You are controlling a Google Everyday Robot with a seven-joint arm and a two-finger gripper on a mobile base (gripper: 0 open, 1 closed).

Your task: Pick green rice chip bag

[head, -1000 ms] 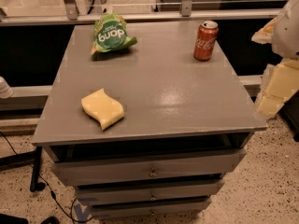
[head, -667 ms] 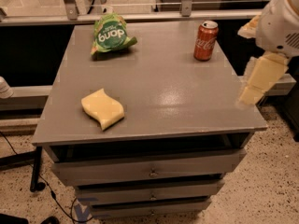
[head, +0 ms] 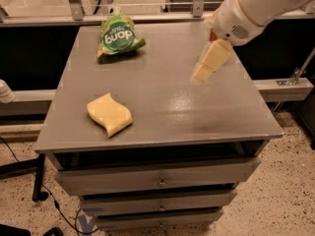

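The green rice chip bag [head: 118,36] lies at the far left of the grey table top [head: 167,112]; it is bright green with a darker round patch and white letters. My gripper [head: 203,73] hangs from the white arm [head: 251,6] over the right half of the table, pointing down and to the left. It is well to the right of the bag and a little nearer to me, and it holds nothing.
A pale yellow wavy sponge [head: 109,113] lies at the front left of the table. The red soda can is almost hidden behind my arm; only a red sliver [head: 212,35] shows. Drawers [head: 160,181] sit under the top. A metal rail [head: 147,17] runs behind.
My arm has swung in from the right edge over the table, leftward toward the bag, and now covers the red can. The view of the table is unchanged.
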